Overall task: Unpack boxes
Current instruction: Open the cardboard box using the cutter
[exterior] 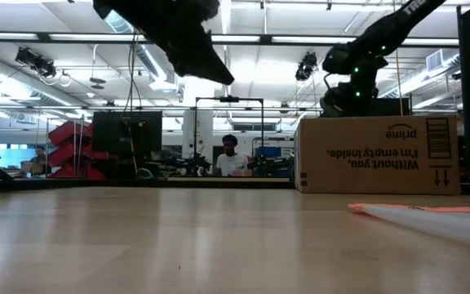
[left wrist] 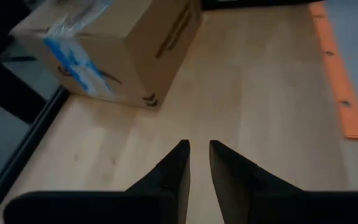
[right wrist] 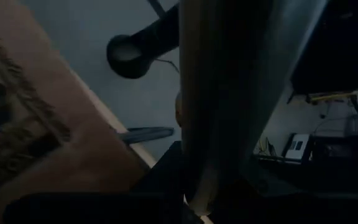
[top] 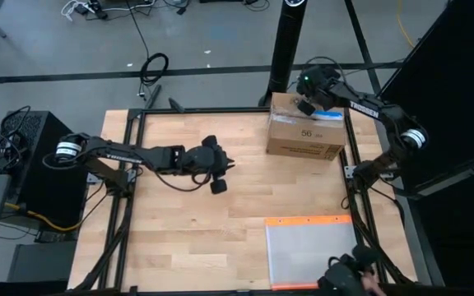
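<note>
One sealed box [top: 305,136] sits upper right, the right claw [top: 307,105] shut over it; whether it holds anything, cannot tell. The left claw [top: 218,174], closed and empty, waits mid-tabletop [top: 220,238]. Next likely calls for pulling the box left toward mid-tabletop.

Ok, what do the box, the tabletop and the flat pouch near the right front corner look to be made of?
Shipping box: brown corrugated cardboard, matte, with printed black marks, clear tape and a white-and-blue label. Tabletop: light wood planks, visible grain and seams, slight sheen in the low view. Pouch: seemingly clear or greyish plastic film with an orange edge, lying flat.

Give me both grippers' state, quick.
Left gripper: shut, empty, above the table.
Right gripper: shut, over the box; holding anything, cannot tell.
</note>
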### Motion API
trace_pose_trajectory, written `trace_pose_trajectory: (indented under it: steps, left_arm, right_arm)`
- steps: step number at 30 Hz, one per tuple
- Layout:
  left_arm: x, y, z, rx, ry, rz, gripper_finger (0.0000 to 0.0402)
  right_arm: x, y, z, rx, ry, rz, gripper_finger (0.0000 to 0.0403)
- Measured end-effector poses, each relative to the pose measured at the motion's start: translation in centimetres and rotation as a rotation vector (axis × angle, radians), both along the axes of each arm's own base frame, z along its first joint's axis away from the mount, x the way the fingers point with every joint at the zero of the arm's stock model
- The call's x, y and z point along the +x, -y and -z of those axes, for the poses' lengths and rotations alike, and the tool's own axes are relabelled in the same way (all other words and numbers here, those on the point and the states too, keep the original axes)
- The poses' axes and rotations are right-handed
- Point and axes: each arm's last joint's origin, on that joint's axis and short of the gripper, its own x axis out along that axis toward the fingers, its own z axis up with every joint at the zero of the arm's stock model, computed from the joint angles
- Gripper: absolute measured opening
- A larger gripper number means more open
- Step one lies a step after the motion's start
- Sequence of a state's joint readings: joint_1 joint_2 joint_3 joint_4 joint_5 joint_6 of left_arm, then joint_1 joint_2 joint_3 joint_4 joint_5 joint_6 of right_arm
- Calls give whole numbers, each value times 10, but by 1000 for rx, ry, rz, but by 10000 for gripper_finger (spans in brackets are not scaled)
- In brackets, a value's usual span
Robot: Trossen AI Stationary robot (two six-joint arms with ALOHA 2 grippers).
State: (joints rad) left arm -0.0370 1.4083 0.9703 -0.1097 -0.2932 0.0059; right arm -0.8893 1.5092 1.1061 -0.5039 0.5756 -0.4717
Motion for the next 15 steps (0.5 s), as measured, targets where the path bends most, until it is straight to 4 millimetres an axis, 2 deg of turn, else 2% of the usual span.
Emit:
trace_pose_trajectory:
  steps: [3, 7, 15]
  left_arm:
    - [-4, 12, -6, 5, 20, 41, 46]
    - [-11, 23, -14, 27, 42, 57, 39]
    - [-18, 31, -7, 13, 23, 20, 36]
  right_arm:
    - [20, -11, 6, 17, 43, -37, 45]
    - [57, -42, 7, 51, 180, -141, 45]
    - [103, -114, -31, 152, 411, -494, 45]
